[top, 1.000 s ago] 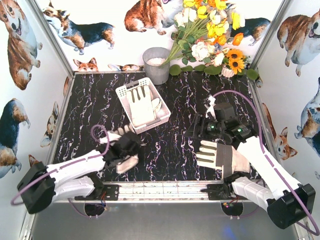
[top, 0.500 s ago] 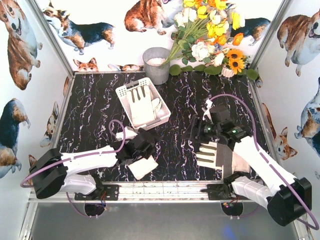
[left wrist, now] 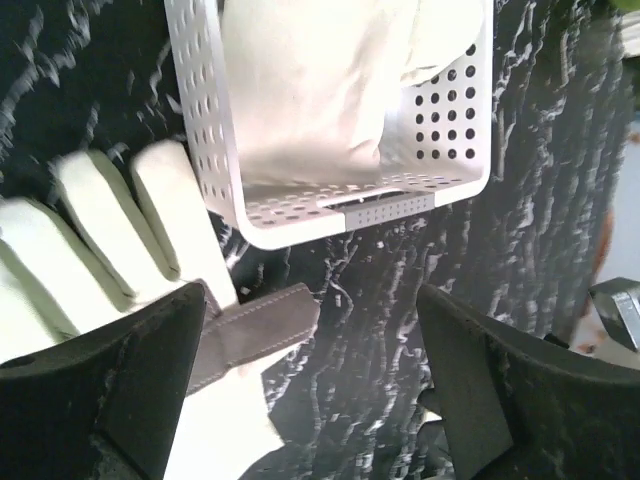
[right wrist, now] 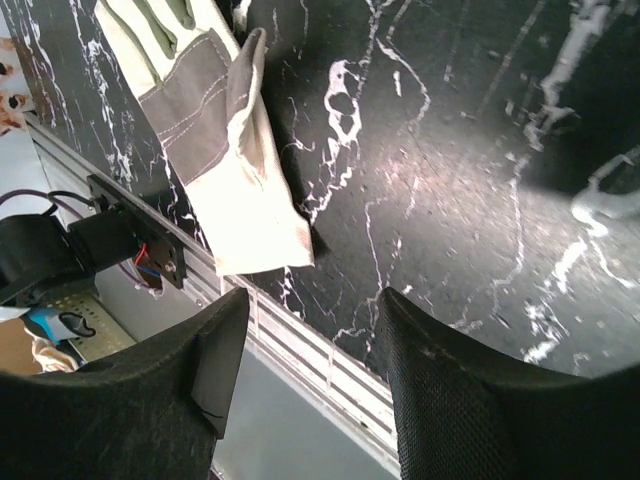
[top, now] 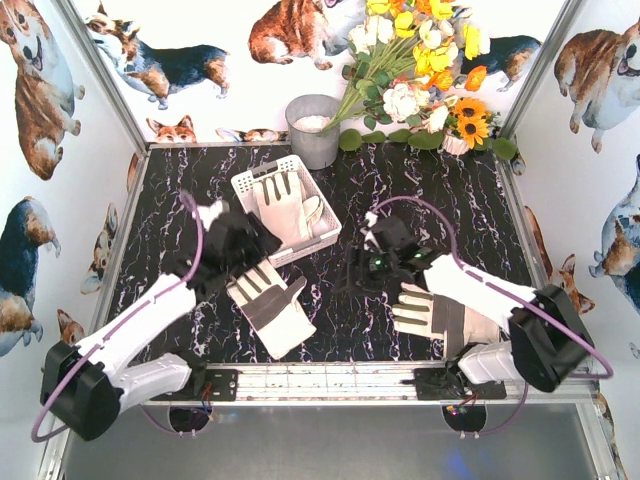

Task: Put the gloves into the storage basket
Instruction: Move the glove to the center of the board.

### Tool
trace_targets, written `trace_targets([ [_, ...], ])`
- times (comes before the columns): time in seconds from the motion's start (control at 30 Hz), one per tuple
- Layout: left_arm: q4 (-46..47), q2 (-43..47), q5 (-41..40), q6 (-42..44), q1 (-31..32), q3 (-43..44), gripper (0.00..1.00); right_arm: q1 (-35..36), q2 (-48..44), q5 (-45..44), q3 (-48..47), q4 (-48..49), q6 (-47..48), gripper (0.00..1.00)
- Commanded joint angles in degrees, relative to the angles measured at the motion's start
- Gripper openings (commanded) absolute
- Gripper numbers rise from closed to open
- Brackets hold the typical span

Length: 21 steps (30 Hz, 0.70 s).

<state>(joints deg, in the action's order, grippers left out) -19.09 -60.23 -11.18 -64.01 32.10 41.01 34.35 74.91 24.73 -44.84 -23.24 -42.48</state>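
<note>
The left tool point(left wrist: 310, 300) is wide and holds nothing. The right tool point(right wrist: 312, 310) is wide and holds nothing too. One glove point(top: 272, 308) lies at 6 o'clock from the white basket point(top: 243, 190), and the second glove point(top: 440, 315) at 4 o'clock. The basket already holds gloves, so a floppy one might hang over its rim and slip out. The worktop point(top: 400, 190) is black marble, with dog-picture walls point(top: 40, 80) around it.

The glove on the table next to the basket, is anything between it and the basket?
Nothing visible does. The glove lies on the table right beside the storage basket, under the open left gripper.
</note>
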Motion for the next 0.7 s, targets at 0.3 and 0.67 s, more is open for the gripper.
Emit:
trace_targets([
  [0.3,-6.5,2.0,15.7,24.1,-26.3,-4.2,0.9,6.0,13.1,-4.2,-3.2,22.6,-4.1,0.56],
  [0.67,0.8,7.2,18.0,14.4,-27.7,-17.8,0.77,7.8,22.2,-3.4,-9.1,26.8,-4.0,0.53],
])
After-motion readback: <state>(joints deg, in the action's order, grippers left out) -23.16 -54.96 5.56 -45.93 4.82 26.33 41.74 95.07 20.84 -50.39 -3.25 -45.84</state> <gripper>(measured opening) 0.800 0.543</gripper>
